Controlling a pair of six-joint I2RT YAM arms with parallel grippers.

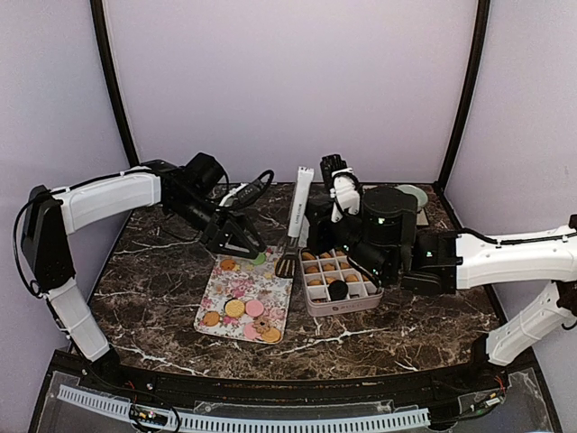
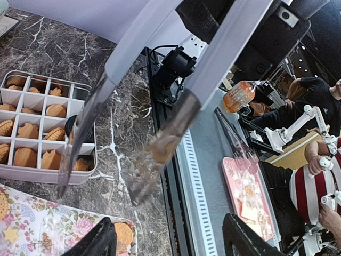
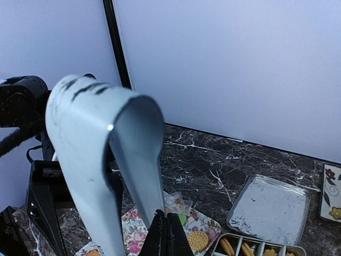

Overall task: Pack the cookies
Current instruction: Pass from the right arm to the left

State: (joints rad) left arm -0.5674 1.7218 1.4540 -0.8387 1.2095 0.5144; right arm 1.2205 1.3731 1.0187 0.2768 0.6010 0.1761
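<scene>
- Cookies [image 1: 234, 308], round and flower-shaped, in golden, pink and orange, lay on a floral rectangular plate [image 1: 261, 287] and filled a gridded tin [image 1: 347, 307] at the plate's 3 o'clock.
- Metal tongs [image 1: 296, 212], white-handled with slotted tips, hung spread apart at the tin's 10 o'clock corner, pinched by the closed right gripper [image 3: 165, 234].
- Left gripper [image 2: 169, 234] stood with its black fingers wide apart at the plate's 12 o'clock, above the veined dark marble table [image 1: 153, 280].

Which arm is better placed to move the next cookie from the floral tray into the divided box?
Right. The right gripper is shut on the tongs, whose tips hang between the floral tray and the divided box. The left gripper is open and empty at the tray's far end.
</scene>
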